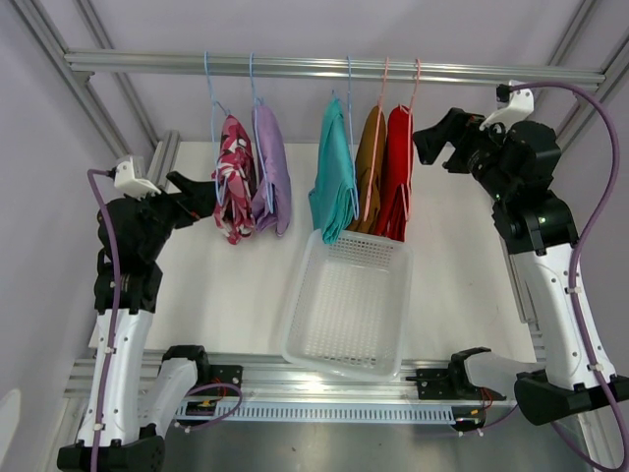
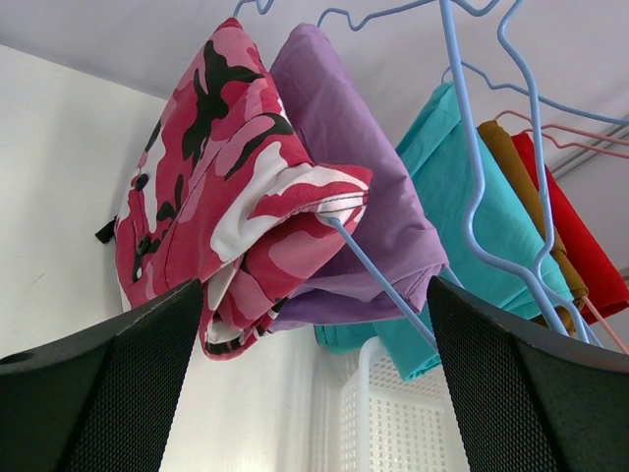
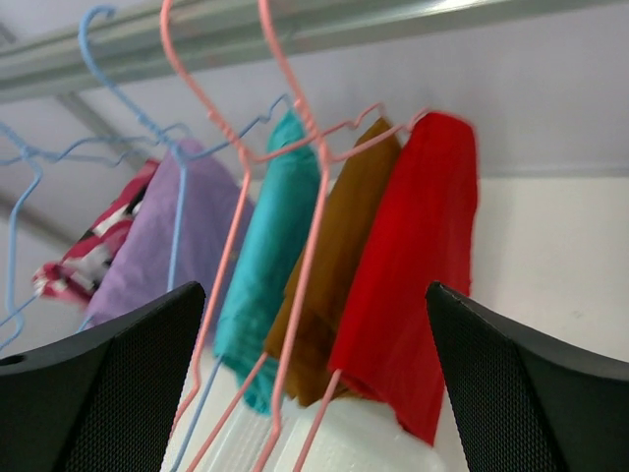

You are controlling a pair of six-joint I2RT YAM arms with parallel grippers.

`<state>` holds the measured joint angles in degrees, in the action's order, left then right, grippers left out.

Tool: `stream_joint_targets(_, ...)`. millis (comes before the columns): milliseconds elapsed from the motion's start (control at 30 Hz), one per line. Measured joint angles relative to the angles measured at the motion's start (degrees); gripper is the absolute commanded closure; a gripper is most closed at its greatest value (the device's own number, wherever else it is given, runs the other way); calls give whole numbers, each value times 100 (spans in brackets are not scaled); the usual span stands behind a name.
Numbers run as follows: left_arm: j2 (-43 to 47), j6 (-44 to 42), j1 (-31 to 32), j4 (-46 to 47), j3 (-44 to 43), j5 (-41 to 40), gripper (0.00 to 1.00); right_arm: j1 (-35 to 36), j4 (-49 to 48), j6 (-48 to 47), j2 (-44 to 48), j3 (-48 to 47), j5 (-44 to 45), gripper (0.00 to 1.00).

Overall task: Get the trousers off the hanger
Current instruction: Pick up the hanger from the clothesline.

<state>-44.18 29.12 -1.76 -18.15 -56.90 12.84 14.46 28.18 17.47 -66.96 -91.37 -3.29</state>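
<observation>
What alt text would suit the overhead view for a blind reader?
Five trousers, camouflage, lilac, teal, rust-brown and red, hang folded on wire hangers from a metal rail; a white basket lies below. The robot's left hand and right hand flank them, open, empty.

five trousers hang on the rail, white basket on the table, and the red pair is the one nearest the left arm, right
No: nearest the left gripper hang the camouflage trousers; the red trousers are at the other end, by the right gripper. The top external view shows it. The rest is right.
</observation>
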Motion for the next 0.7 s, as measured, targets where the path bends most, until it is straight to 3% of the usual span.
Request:
stream_joint_targets(367,264,-4,2,7,22,-22,1,-269,492,299,-232,-492,-1419,0)
stream_joint_targets(700,297,-7,2,17,85,-48,1,-350,372,396,-400,-11,-1746,0)
